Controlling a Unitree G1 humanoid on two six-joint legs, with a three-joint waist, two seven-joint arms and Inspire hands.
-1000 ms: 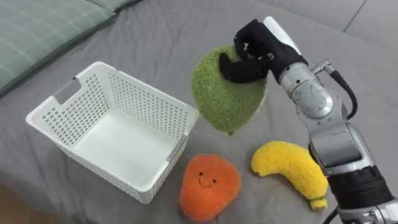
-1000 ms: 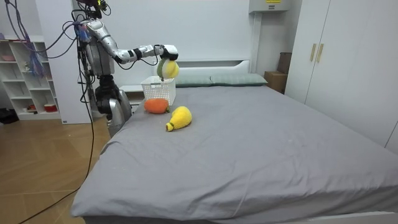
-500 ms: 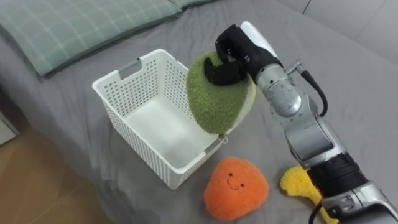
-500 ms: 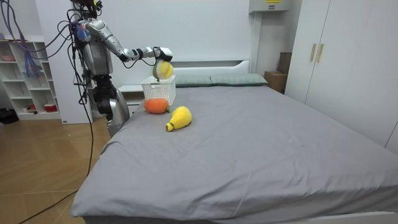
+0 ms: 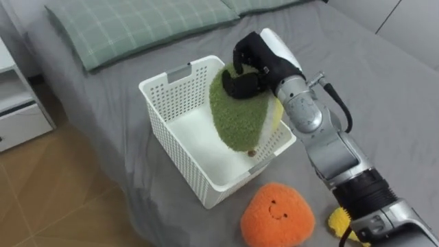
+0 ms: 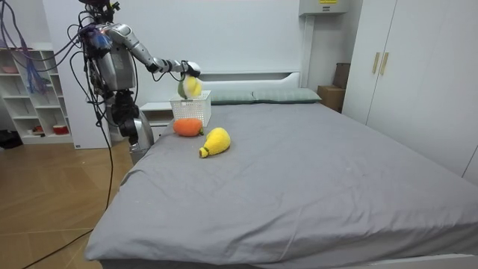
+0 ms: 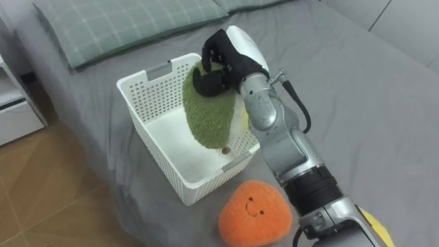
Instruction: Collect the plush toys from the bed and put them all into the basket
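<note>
The robot's right hand (image 5: 255, 63), fingers curled into the top of a green plush toy (image 5: 239, 116), hangs it over a white basket (image 5: 168, 77) on the bed (image 5: 384, 89). The toy looks soft and light; pinching its upper edge seems secure.

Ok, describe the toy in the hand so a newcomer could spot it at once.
On the grey bed, find the white basket near the pillow. Over it, gripped at the top by the right hand, hangs a fuzzy green toy. Unlike the smiling orange toy and the yellow toy lying on the bed, it is green and held up.
</note>
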